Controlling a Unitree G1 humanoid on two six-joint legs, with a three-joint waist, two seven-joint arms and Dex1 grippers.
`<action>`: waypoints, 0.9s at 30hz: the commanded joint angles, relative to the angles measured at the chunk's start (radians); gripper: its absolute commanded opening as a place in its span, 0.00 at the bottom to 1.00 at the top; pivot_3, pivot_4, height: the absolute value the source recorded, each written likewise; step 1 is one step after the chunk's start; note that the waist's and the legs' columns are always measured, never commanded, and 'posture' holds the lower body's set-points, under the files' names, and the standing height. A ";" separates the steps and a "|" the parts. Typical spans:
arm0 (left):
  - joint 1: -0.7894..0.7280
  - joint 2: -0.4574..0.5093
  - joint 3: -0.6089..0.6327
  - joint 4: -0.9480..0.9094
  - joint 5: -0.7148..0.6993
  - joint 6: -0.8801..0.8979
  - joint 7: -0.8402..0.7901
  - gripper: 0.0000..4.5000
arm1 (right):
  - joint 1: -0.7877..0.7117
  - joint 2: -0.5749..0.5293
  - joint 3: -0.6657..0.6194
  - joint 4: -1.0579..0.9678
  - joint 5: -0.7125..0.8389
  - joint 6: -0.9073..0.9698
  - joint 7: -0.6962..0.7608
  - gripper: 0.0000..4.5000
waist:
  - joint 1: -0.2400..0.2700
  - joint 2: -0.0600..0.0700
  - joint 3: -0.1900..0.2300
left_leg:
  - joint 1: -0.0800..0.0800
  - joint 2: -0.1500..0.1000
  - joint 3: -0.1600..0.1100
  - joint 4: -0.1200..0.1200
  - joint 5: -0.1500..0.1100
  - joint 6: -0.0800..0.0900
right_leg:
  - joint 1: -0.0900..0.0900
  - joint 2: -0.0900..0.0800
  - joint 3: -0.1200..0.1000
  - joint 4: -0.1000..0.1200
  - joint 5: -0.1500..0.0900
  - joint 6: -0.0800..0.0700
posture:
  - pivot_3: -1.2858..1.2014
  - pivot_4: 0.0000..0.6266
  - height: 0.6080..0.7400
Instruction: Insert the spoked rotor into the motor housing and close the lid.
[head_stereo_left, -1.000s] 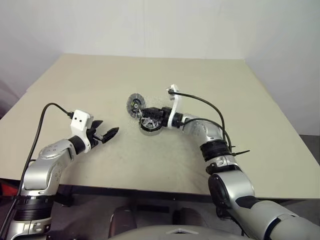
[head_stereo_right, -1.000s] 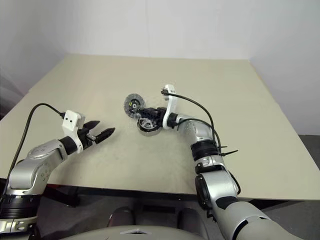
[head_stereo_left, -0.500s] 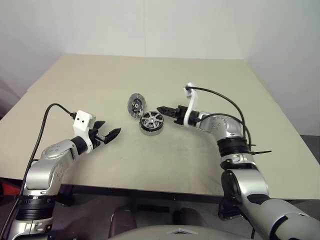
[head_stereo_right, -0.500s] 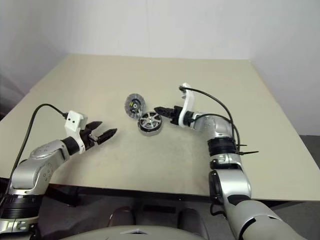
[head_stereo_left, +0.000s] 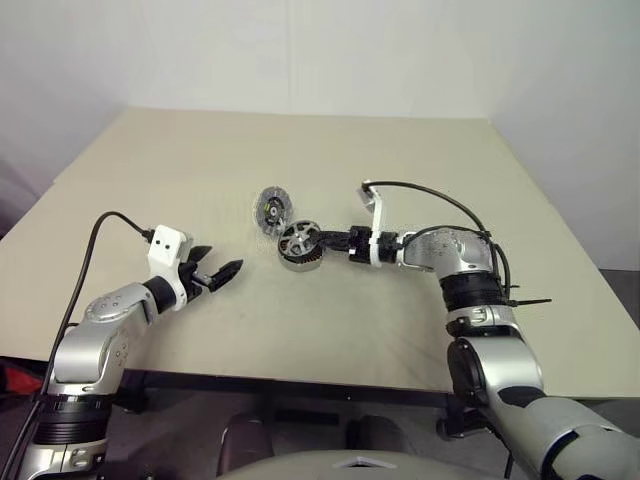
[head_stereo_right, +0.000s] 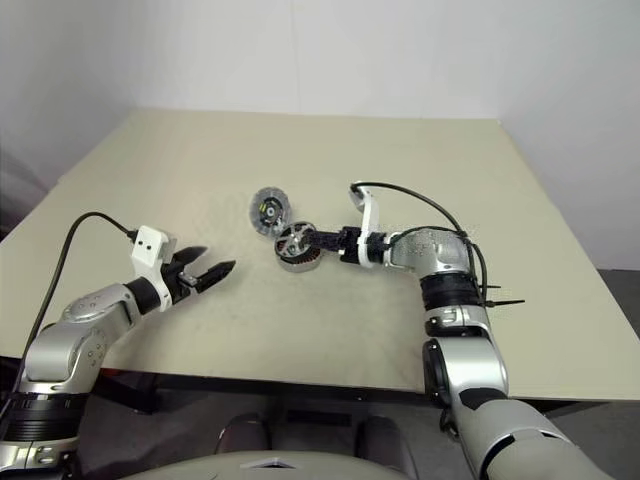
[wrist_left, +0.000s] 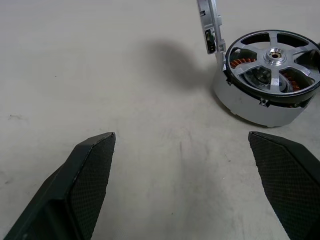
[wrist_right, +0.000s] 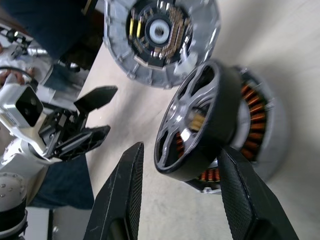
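Two pincers, one job half done: the wheel is on the cup but not yet seated.

Half a second ago my right pincer (head_stereo_left: 328, 238) had pulled away toward the right of the frame. Now it is back at centre frame, half-spread, with a finger on each side of the spoked wheel (head_stereo_left: 299, 238). One finger stands clear of the rim, so I am not clamping it. The wheel sits cocked on top of the motor cup (head_stereo_left: 298, 262), so I judge it needs levelling and pressing home before closing. I count one wheel, one cup and one lid (head_stereo_left: 270, 208). The lid waits just up and left of the cup on the bench (head_stereo_left: 300, 150). My left pincer (head_stereo_left: 225, 262) hangs wide and empty at lower left.
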 joint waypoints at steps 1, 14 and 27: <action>0.004 0.011 0.019 -0.044 -0.002 -0.011 0.000 1.00 | -0.005 0.001 0.001 -0.030 0.009 -0.025 0.002 0.57 | 0.002 0.000 0.000 | 0.000 0.000 0.000 0.000 0.000 0.000 | 0.000 0.000 0.000 0.000 0.000 0.000 | 0.52 0.00 1.00; 0.005 0.014 0.016 -0.042 0.007 -0.016 0.007 1.00 | -0.034 0.011 -0.026 0.030 0.007 -0.062 -0.050 0.23 | 0.011 0.000 0.000 | 0.000 0.000 0.000 0.000 0.000 0.000 | 0.000 0.000 0.000 0.000 0.000 0.000 | 0.52 0.00 1.00; 0.004 0.010 0.010 -0.039 0.013 -0.014 0.003 1.00 | -0.097 0.016 -0.176 0.068 0.139 0.118 -0.075 0.09 | 0.016 0.000 0.000 | 0.000 0.000 0.000 0.001 0.000 0.000 | -0.001 0.000 0.000 0.000 0.000 0.000 | 0.52 0.00 1.00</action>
